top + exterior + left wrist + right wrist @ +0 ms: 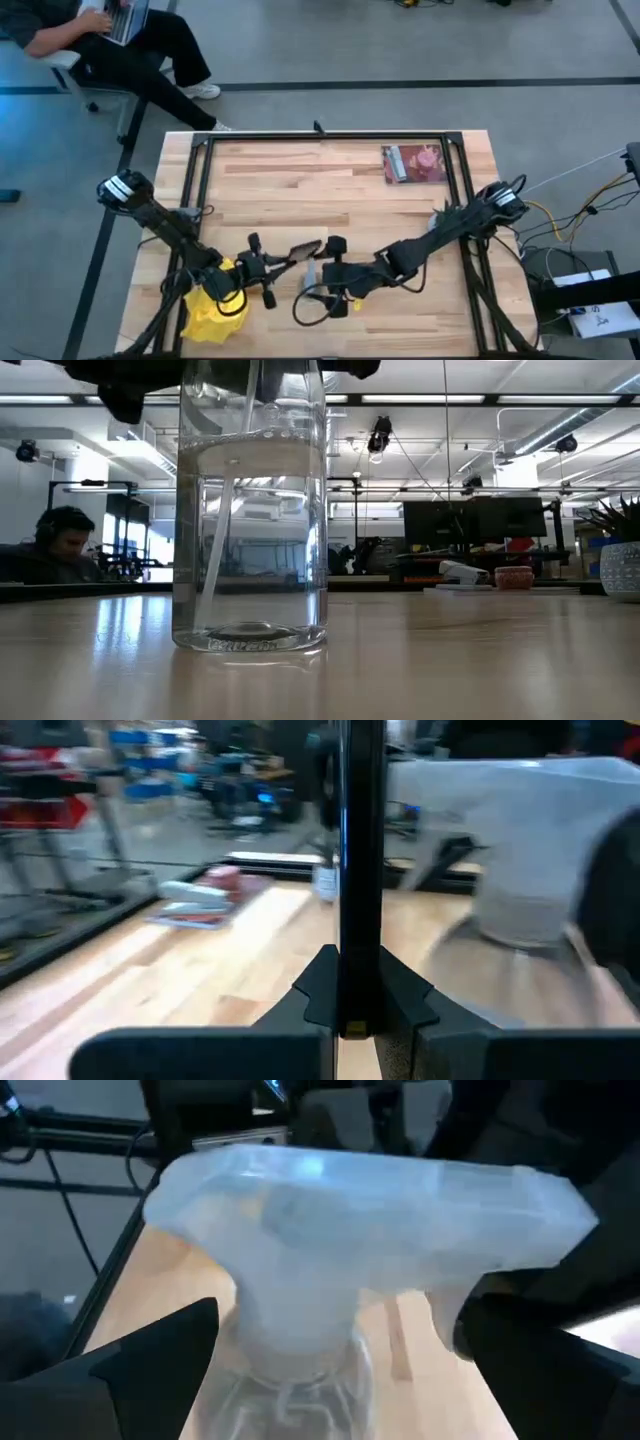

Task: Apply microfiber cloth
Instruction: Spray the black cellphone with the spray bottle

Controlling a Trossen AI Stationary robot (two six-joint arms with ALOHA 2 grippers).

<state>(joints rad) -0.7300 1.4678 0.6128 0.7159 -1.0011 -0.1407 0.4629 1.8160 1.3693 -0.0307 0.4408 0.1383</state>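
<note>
Phone held on edge, spray bottle at the ready, cloth waiting

The left gripper [268, 266], near the table's [330, 175] middle, was closed on a black phone [360, 870], holding it edge-up between its fingers, probably so a face was presented for cleaning. At about 3 o'clock from it, the right gripper [335, 262] sat at the clear spray bottle [250, 510]; its fingers [150, 1365] straddled the bottle's white head, though whether they actually pressed it could not be told. The microfiber cloth [212, 310] lay crumpled at 7 o'clock of the left gripper, under that arm and apart from both grippers, so wiping looked not yet begun. A pink packet [414, 163] lay at 1 o'clock.
</note>
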